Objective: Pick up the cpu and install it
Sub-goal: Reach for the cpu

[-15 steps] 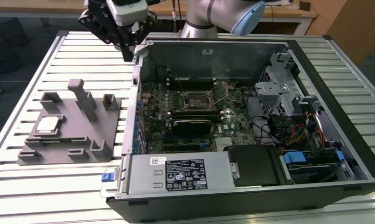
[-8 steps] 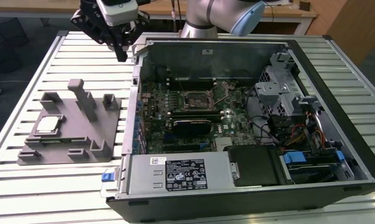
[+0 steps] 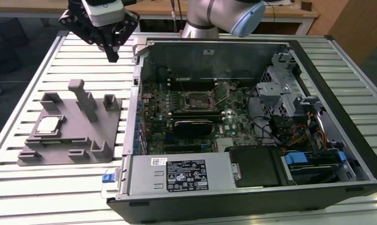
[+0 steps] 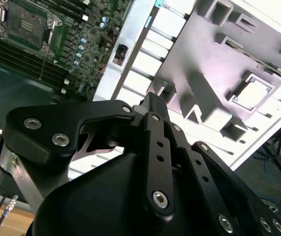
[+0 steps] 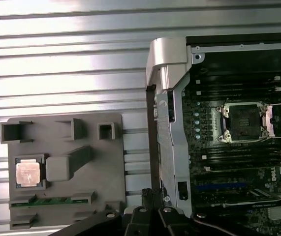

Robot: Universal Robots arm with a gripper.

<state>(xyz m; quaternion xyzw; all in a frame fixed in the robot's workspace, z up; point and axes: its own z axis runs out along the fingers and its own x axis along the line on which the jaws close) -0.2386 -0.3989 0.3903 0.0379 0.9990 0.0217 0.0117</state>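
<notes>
While the cpu (image 5: 26, 173) lies in the grey fixture (image 5: 106, 167), the hand (image 3: 113, 57) hovers apart — tips half-hidden, seemingly closed.

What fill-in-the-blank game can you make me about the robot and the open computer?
The cpu lies in the grey ___.
The socket on the motherboard has ___ chip in it.
The tool hangs over the slatted ___, gripping nothing.
Missing words: fixture; no; table.
</notes>
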